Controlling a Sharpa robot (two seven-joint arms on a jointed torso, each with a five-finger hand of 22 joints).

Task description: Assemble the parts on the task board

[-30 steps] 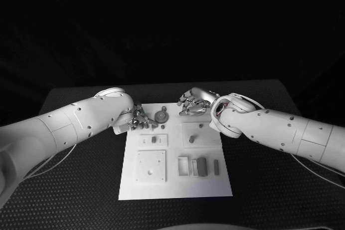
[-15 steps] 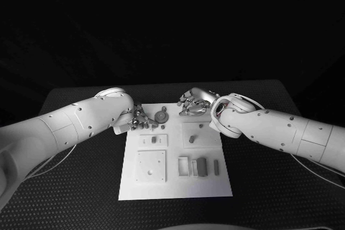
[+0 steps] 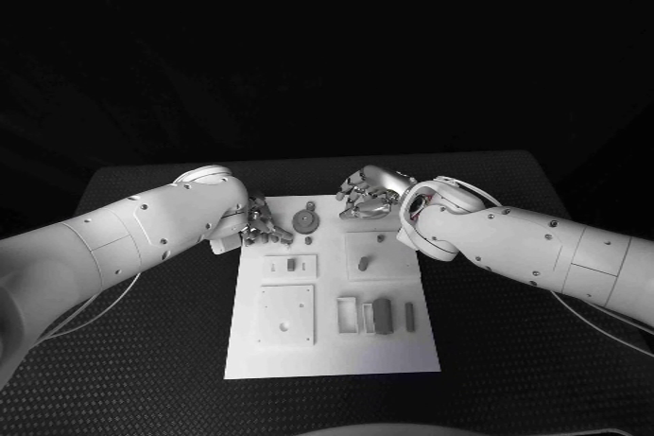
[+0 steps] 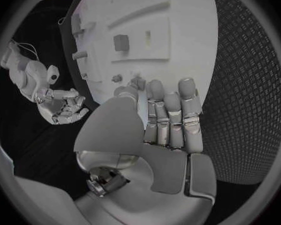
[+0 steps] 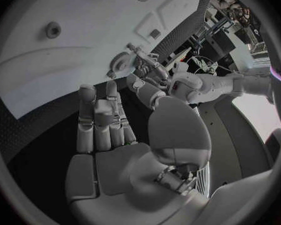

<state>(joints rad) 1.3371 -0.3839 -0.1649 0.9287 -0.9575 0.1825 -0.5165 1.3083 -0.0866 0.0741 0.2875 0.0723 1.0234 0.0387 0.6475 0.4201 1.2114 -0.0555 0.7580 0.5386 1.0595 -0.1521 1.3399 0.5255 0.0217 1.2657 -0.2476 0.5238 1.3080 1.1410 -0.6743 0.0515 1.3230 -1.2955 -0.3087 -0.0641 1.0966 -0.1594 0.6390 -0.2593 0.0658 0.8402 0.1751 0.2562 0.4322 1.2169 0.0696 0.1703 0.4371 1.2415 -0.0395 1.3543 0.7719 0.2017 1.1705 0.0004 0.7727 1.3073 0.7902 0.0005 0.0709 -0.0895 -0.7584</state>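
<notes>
Fingers of the left hand (image 3: 259, 223) are bent and close together at the far left corner of the white task board (image 3: 334, 346), holding nothing. Just beside them a grey gear-shaped part (image 3: 307, 218) lies on the board. The right hand (image 3: 370, 194) hovers at the far edge, fingers curled, apparently empty.

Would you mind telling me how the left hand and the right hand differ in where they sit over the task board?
The left hand sits at the task board's far left edge, beside the round part; the right hand sits at its far right corner. Both look empty.
</notes>
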